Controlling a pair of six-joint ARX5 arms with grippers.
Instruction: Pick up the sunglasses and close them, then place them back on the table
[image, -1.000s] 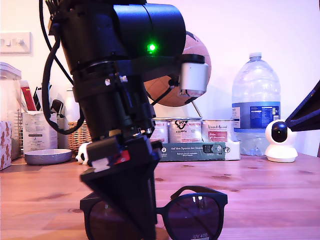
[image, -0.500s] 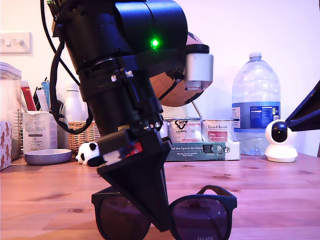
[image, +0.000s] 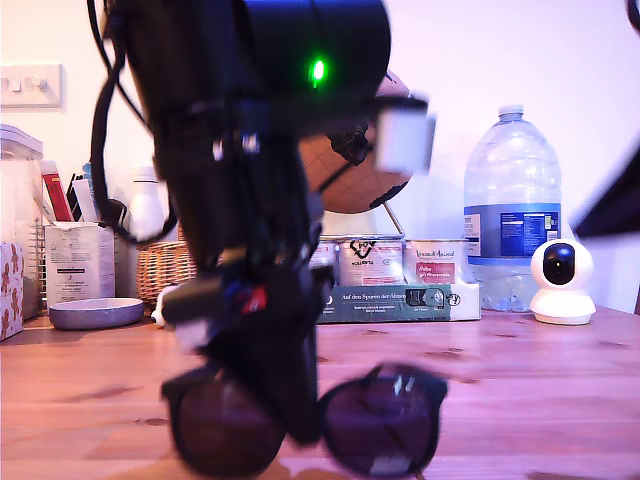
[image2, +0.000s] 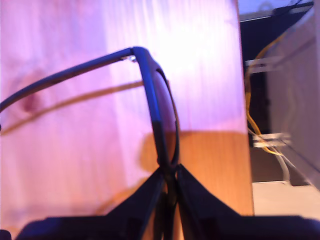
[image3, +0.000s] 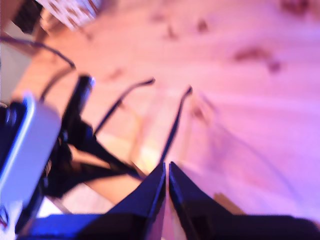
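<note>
My first gripper pinched on the sunglasses, held off the table; my second gripper closed, empty. Water bottle, camera behind

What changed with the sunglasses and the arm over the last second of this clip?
The sunglasses, clamped at the bridge by my first gripper, have lifted off the table and now sit blurred, mid-motion, shifted toward the exterior view's left since half a second ago. The arm above them has swung more upright. My second gripper is shut near one temple arm. The bottle and the white camera kept their places.
</note>
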